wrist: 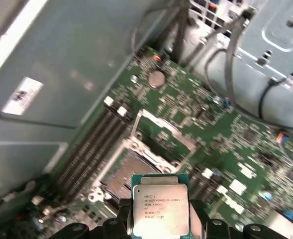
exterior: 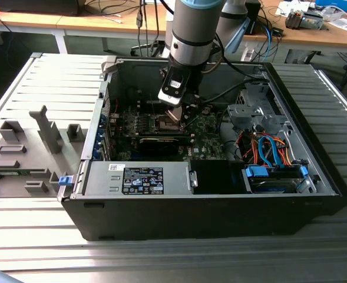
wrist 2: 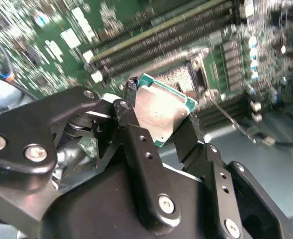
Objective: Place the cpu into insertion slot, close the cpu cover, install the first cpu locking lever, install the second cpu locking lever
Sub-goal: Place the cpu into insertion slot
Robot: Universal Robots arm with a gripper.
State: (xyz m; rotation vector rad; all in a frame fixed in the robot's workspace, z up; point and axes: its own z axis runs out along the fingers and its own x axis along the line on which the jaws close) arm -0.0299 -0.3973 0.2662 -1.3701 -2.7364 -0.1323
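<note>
Silver-topped, the cpu (wrist 2: 163,112) is pinched by its edges in the gripper (wrist 2: 160,115), probably keeping its underside free; the insertion slot (wrist: 122,175) lies bare just below the gripper. Beyond it the cpu cover (wrist: 166,130) stands swung up.

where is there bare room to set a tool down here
Bare table lies along the near side of the case and at the exterior view's right. At the exterior view's left, grey fixtures crowd it. Inside, the gripper holding the cpu hangs over the insertion slot, and cables fill the drive corner.
</note>
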